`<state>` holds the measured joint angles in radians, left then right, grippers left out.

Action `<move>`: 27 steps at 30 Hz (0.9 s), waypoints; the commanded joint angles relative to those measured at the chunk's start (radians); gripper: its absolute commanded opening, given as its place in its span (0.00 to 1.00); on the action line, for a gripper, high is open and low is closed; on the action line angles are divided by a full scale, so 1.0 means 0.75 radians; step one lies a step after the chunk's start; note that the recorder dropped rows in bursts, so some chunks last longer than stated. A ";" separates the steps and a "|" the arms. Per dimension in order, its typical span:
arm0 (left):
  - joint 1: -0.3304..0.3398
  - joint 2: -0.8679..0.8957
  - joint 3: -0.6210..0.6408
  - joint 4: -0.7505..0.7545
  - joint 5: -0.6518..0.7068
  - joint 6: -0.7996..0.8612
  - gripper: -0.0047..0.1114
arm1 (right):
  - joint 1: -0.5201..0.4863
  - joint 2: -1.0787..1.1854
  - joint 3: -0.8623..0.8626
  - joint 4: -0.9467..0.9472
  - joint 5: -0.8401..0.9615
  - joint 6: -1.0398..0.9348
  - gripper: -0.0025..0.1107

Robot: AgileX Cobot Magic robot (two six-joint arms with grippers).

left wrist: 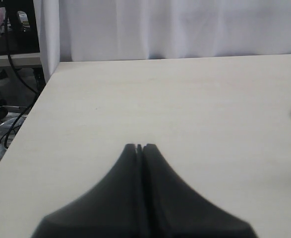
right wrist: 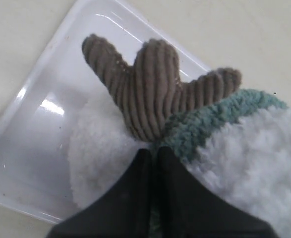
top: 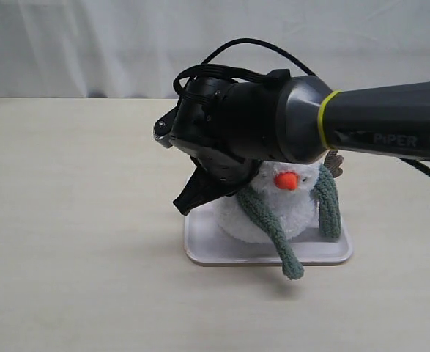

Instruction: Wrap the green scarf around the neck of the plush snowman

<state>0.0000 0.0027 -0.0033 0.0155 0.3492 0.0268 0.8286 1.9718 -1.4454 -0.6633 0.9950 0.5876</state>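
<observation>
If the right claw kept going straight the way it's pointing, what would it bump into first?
Probably the brown twig arm of the plush snowman, where the green scarf runs beside it. The shut right claw has its tips right at that spot, though depth is unclear; they may already touch.
</observation>
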 commanded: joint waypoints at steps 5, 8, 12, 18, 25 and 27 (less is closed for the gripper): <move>0.000 -0.004 0.004 -0.001 -0.011 -0.003 0.04 | 0.000 -0.111 -0.010 0.007 0.033 -0.002 0.06; 0.000 -0.004 0.004 -0.001 -0.011 -0.003 0.04 | 0.000 -0.144 -0.010 0.024 0.036 -0.002 0.06; 0.000 -0.004 0.004 -0.001 -0.011 -0.003 0.04 | 0.000 -0.140 -0.004 0.030 0.040 0.000 0.06; 0.000 -0.004 0.004 -0.001 -0.014 -0.003 0.04 | -0.003 -0.062 0.025 0.027 0.033 0.004 0.06; 0.000 -0.004 0.004 -0.001 -0.020 -0.003 0.04 | -0.003 -0.005 0.031 0.027 0.034 0.004 0.06; 0.000 -0.004 0.004 -0.001 -0.020 -0.003 0.04 | -0.003 -0.008 0.022 0.027 0.047 0.001 0.06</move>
<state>0.0000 0.0027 -0.0033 0.0155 0.3492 0.0268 0.8286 1.9663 -1.4262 -0.6420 1.0188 0.5876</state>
